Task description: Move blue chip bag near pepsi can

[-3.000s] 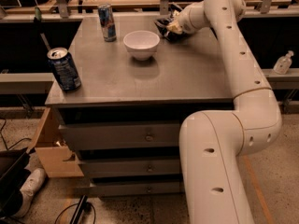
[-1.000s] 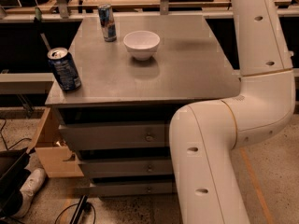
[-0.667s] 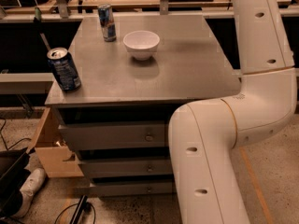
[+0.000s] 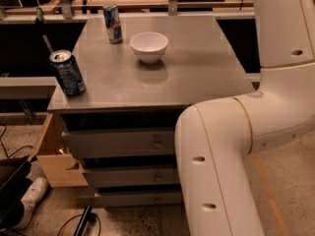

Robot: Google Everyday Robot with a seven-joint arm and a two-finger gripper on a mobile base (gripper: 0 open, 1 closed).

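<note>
The pepsi can (image 4: 67,73), stout and dark blue with a silver top, stands at the front left corner of the grey cabinet top (image 4: 197,73). The blue chip bag is out of view. The gripper is out of view too: only the white arm (image 4: 236,132) shows, rising along the right side and leaving the picture at the top right.
A white bowl (image 4: 148,46) sits at the back middle of the cabinet top. A slim silver-blue can with red marking (image 4: 112,23) stands behind it to the left. Drawers (image 4: 123,144) face front below. A wooden box (image 4: 51,156) and cables lie on the floor at left.
Three seconds ago the gripper was on the dark bag at the back right of the top. The arm has since risen, and gripper and bag have left the view. Nothing else moved.
</note>
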